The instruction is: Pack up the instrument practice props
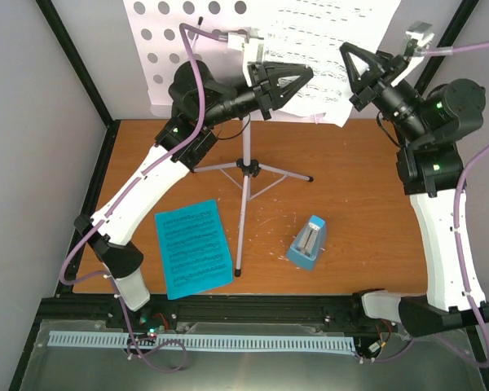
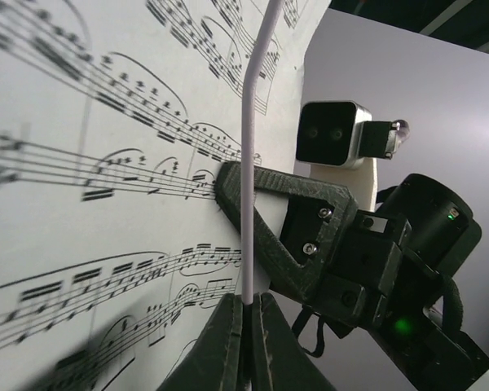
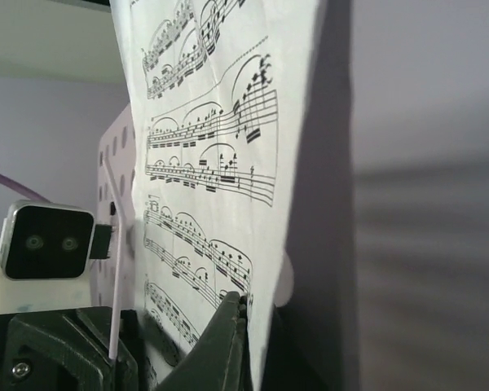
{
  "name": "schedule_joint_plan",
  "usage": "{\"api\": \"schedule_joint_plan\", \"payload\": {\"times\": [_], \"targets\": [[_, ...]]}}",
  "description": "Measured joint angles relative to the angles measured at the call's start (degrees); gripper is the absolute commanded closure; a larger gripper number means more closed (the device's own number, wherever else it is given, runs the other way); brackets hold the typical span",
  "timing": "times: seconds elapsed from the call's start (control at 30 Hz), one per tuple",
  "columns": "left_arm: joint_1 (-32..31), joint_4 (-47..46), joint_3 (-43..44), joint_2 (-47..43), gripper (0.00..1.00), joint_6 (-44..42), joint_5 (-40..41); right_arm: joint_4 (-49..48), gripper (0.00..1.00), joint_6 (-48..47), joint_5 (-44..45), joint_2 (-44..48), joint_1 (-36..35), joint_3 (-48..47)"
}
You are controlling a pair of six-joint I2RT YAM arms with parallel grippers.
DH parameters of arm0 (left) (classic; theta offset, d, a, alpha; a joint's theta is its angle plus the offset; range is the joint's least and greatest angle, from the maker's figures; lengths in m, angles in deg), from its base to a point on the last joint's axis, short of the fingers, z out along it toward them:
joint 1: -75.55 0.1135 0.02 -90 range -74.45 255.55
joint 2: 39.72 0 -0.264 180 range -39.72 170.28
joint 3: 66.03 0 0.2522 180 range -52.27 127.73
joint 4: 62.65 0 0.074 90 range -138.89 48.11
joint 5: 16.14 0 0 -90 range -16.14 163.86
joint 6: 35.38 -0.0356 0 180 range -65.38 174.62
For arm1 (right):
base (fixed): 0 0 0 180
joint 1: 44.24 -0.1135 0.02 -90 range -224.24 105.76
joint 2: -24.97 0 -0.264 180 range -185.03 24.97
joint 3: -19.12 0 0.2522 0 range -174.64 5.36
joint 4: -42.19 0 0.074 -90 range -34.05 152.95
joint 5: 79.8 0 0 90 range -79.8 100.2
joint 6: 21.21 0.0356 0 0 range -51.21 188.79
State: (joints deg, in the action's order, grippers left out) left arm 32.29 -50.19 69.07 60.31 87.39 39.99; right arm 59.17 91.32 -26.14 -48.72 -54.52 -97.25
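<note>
The white perforated music stand (image 1: 159, 49) stands on a thin grey tripod (image 1: 244, 167) at the back. A white music sheet (image 1: 326, 37) rests on it. My left gripper (image 1: 306, 77) is shut on a thin white rod (image 2: 251, 155) that runs over the sheet (image 2: 106, 163); its jaws (image 2: 249, 300) pinch the rod. My right gripper (image 1: 350, 61) is shut on the sheet's right edge (image 3: 243, 301). A blue music sheet (image 1: 193, 248) lies flat on the table, front left. The light-blue metronome (image 1: 308, 243) stands front right of the tripod.
The brown table (image 1: 359, 204) is boxed in by a black frame and grey walls. The two grippers sit close together in front of the stand; the right one shows in the left wrist view (image 2: 310, 236). Tripod legs spread across the table's middle.
</note>
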Motion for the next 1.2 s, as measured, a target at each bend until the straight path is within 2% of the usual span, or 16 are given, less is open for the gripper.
{"api": "schedule_joint_plan", "payload": {"times": [0.13,0.3,0.47,0.63,0.8,0.97,1.07,1.2], "targets": [[0.0,0.0,0.0,0.0,1.0,-0.33,0.04,0.33,0.97,-2.4,8.81,5.42,-0.07,4.33],[0.0,0.02,-0.02,-0.02,0.98,-0.39,0.68,-1.05,0.97,-5.77,21.86,16.74,-0.04,11.52],[-0.09,0.0,-0.61,-0.35,0.72,-0.63,2.23,-4.2,0.97,-8.5,32.2,28.55,-0.04,18.56],[-0.15,0.07,-1.66,-0.98,0.55,-1.09,3.69,-4.85,0.97,-9.86,36.54,34.95,-0.04,20.11],[-0.15,-0.55,-4.31,-2.6,0.31,-1.57,3.3,-2.99,0.97,-9.62,34.77,37.2,-0.04,20.61],[-0.13,-0.83,-12.09,-8.44,0.11,-4.07,1.9,2.6,0.97,-9.2,27.06,39.36,-0.04,20.46],[-0.15,-1.2,-17.81,-13.46,0.03,-6.71,0.61,6.99,0.97,-8.74,20.61,40.76,-0.04,19.96],[-0.13,-1.27,-24.37,-20.85,0.01,-10.75,-1.38,12.35,0.97,-8.33,12.35,41.92,-0.04,19.71]]}}
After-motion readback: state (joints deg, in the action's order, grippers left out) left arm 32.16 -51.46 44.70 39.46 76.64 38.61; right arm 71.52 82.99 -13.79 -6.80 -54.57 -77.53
